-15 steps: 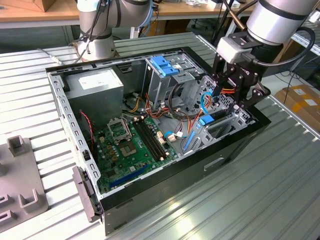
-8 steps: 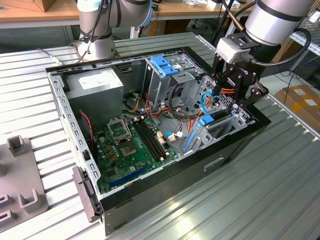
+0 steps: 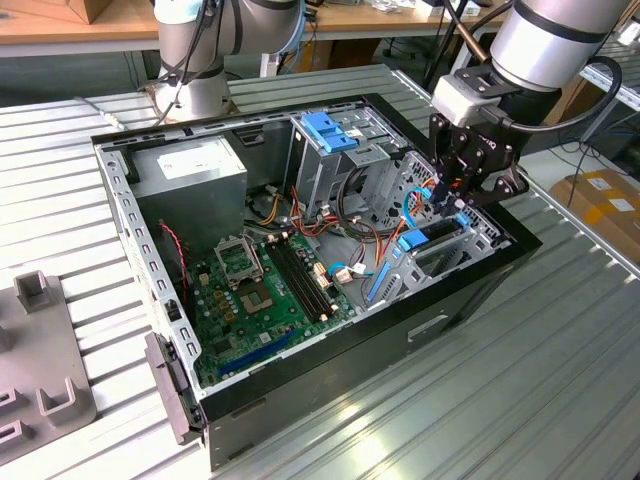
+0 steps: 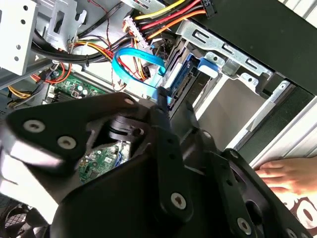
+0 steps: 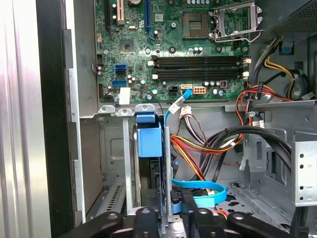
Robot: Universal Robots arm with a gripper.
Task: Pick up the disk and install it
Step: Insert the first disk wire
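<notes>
Insertion judged underway: the disk is gripped by the end effector at the case's three o'clock in the exterior view; straight, cable-clear seating is required.

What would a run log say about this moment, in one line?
gripper: at disk | disk: on edge in drive cage | case: open

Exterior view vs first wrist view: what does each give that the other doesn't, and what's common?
Exterior view: the arm, the power supply, the whole case on the slatted table, and a grey fixture on that view's left.
First wrist view: an end-on look at the disk, standing on edge in its bay, and the board's small blue ports.
Both: the motherboard, memory slots, thin blue cable, and the gripper at the bay.
</notes>
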